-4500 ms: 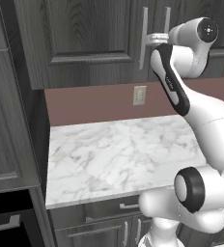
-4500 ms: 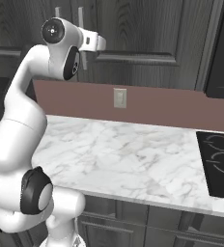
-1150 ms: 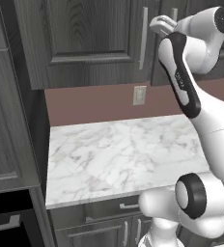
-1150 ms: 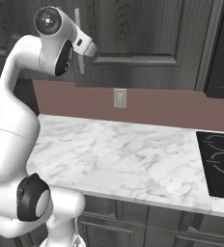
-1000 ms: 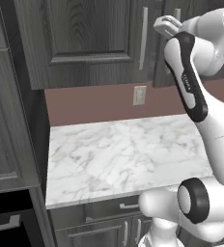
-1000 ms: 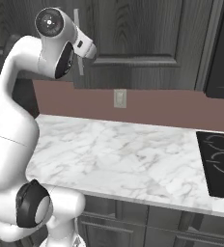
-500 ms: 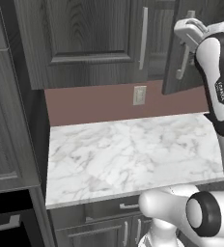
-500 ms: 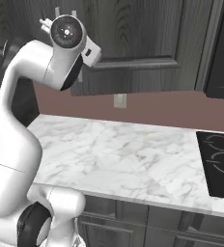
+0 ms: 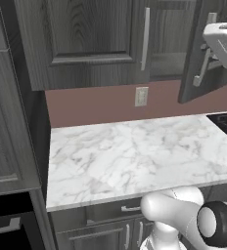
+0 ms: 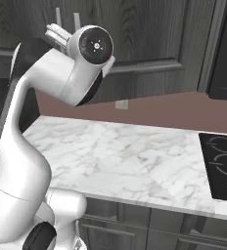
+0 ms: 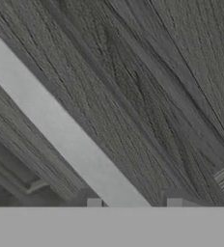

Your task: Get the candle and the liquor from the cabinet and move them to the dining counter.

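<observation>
The cabinet (image 9: 86, 44) is dark grey wood grain on the wall above the counter. Its left door stays closed, with a silver bar handle (image 9: 146, 39). Its right door (image 9: 190, 73) stands swung out toward me. My gripper (image 9: 208, 51) is open around that door's silver bar handle (image 9: 202, 73). In the hand view the handle (image 11: 61, 130) runs diagonally down between my two fingertips (image 11: 93, 203). My gripper (image 10: 56, 33) also appears behind the arm's big joint. Part of the cabinet's inside (image 9: 167, 53) is visible, dim and grey. The candle and the liquor are hidden. The dining counter is out of view.
A white marble counter (image 9: 135, 151) lies below the cabinet against a maroon backsplash (image 9: 96, 105) with an outlet (image 9: 141, 96). A black cooktop (image 10: 223, 166) is set in its right end. A tall dark cabinet (image 9: 8, 122) stands at the left. Drawers run under the counter.
The right cabinet door has swung open toward me, drawn by its handle. My hand has moved right and outward with it.
</observation>
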